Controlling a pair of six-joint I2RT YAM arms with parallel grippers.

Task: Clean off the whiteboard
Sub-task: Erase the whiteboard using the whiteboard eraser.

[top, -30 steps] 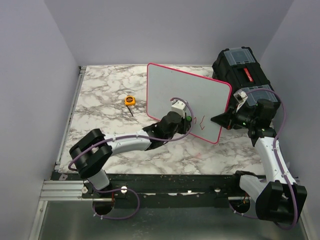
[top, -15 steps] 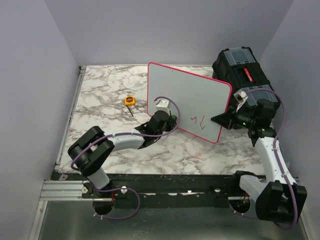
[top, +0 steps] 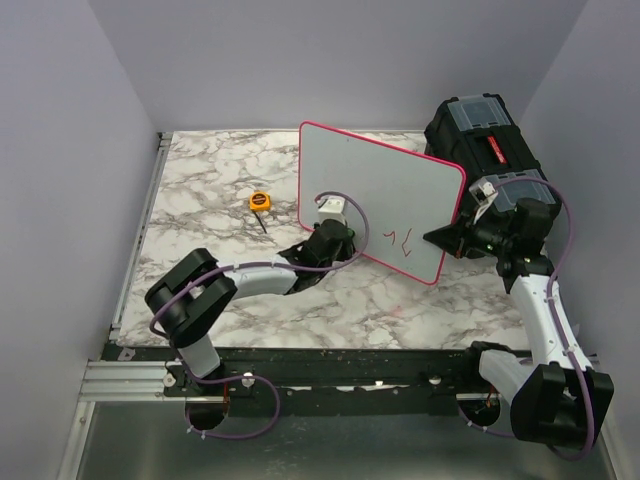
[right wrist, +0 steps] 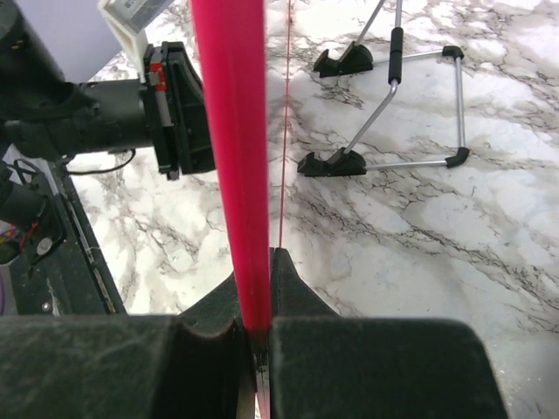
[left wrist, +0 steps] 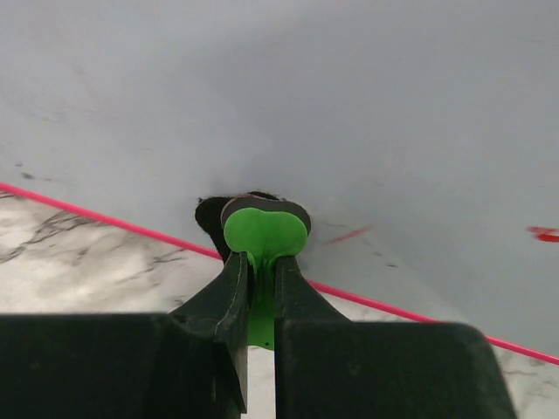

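Whiteboard point(top: 400, 185) stands upright on the marble counter point(top: 210, 180), right of middle, just in front of a black toolbox point(top: 480, 135), with red marks point(top: 402, 242) low on its face. The right end effector point(right wrist: 255, 314) pinches its pink-red rim at the right edge. The left end effector point(left wrist: 260, 272) is pressed together on a green eraser point(left wrist: 265, 234) that touches the board's face near the lower rim. An orange tape measure point(top: 260, 201) lies well apart, leftward.
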